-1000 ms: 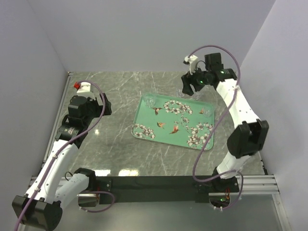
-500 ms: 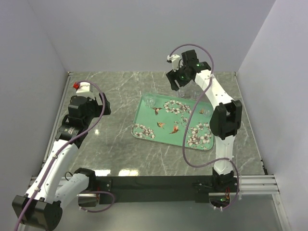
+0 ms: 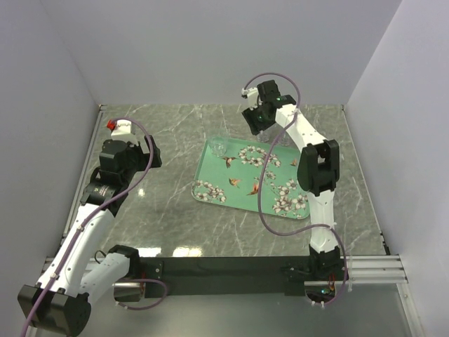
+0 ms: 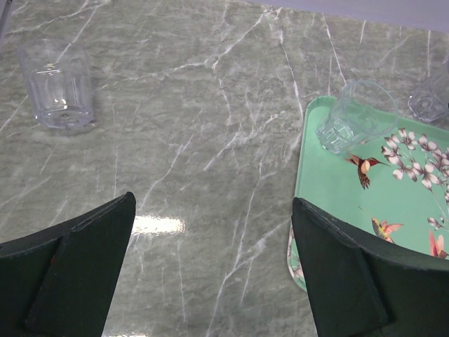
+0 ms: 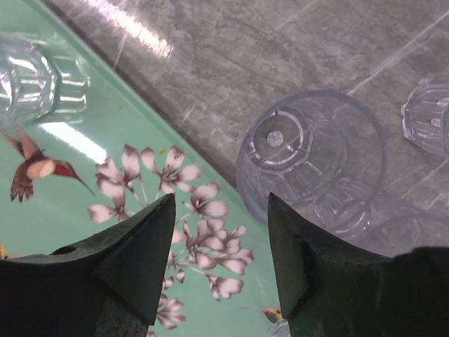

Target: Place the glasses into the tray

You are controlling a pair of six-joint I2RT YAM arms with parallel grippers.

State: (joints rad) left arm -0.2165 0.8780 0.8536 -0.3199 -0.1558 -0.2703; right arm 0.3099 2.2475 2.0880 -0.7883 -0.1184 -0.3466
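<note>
The mint-green tray (image 3: 242, 174) lies right of centre on the marble table. One clear glass (image 3: 219, 147) sits in its far left corner, seen from the left wrist view as glass (image 4: 354, 116) on the tray (image 4: 330, 189). My right gripper (image 3: 255, 126) hovers open over the tray's far rim (image 5: 175, 133). Nothing is between its fingers (image 5: 144, 246). Just ahead of the right finger, another glass (image 5: 309, 151) stands on the table. A further glass (image 5: 428, 119) stands to its right. My left gripper (image 4: 212, 203) is open above bare table, left of the tray.
A lone glass (image 4: 56, 88) stands on the table far to the left. Grey walls close in the table at the back and on both sides. The right arm's forearm (image 3: 316, 165) reaches across the tray's right half.
The right arm has swung left from the tray's right side to its far rim, and its jaws have narrowed a little. The left arm has not moved.
</note>
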